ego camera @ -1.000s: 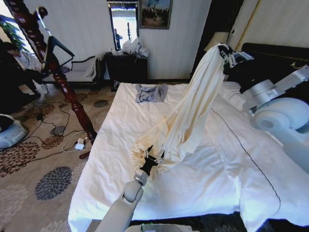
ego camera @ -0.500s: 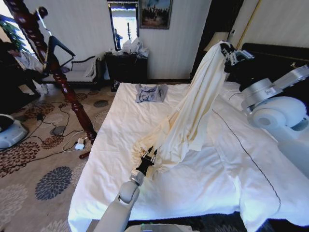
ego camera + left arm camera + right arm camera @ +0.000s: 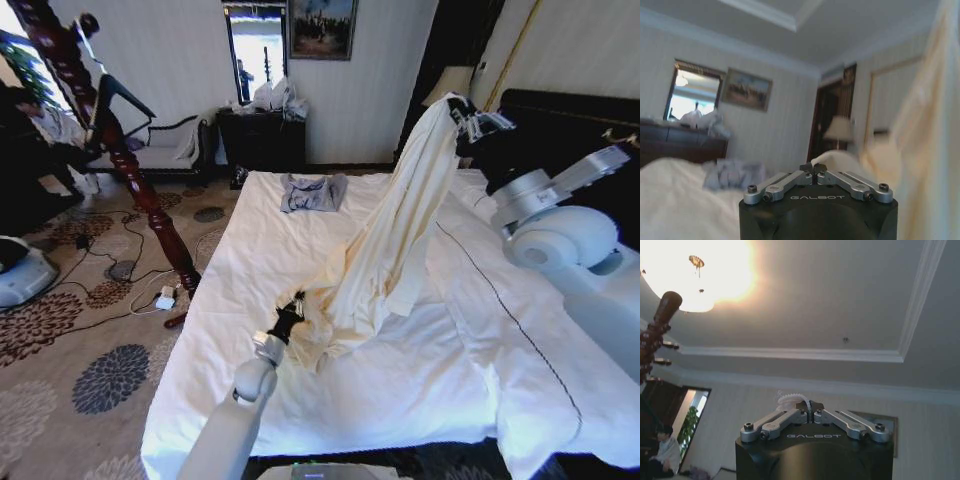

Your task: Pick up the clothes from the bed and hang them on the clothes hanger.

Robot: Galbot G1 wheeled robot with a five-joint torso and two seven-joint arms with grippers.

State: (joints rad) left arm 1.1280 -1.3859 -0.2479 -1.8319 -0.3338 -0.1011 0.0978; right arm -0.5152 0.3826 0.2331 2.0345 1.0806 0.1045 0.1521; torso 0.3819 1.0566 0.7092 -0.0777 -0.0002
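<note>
Nearest us, our left gripper [image 3: 291, 312] sits pressed together at the robe's [image 3: 385, 250] low folds on the bed [image 3: 230, 330], nothing visibly pinched. Farther along the bed, our right gripper [image 3: 478, 118] pinches its top high, stretching it clear for the hanger [image 3: 108, 95] beyond the bed.

Pale grey, rounded arm shells with ball-like joints. Black wrist housings stamped "GALBOT" in white. Silver metal linkage bars fixed by small dark screws, meeting at black tips on left gripper [image 3: 813, 168] and right gripper [image 3: 810, 405].
</note>
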